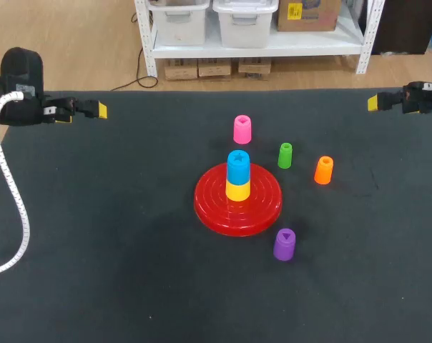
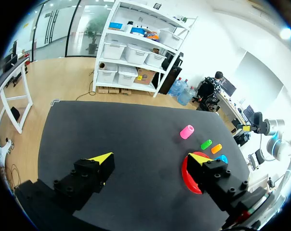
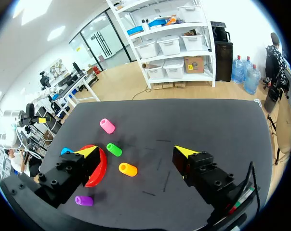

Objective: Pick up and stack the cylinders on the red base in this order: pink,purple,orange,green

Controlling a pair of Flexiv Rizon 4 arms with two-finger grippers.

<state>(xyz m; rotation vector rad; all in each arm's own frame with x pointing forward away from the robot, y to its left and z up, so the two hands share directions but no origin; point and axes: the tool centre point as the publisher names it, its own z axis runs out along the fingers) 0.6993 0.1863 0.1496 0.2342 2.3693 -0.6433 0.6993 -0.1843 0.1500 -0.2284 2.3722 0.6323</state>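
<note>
Looks like the first pick is pending: left gripper (image 2: 150,159) and right gripper (image 3: 136,151) are hanging spread and empty over the table's (image 1: 94,250) back corners, pink cylinder (image 1: 242,129) is standing just behind the red base (image 1: 262,207) that's carrying a blue-on-yellow stack (image 1: 237,179), so next one arm is probably reaching in for pink.

Ahead of the right gripper (image 3: 137,151), the base (image 3: 101,168) is seen as glossy, ridged plastic; the orange cylinder (image 3: 127,169) and green cylinder (image 3: 114,149) as smooth plastic. The table (image 3: 193,120) is covered in matt cloth.

Bright, even overhead light; faint soft shadow beside the red base (image 1: 266,201)
</note>
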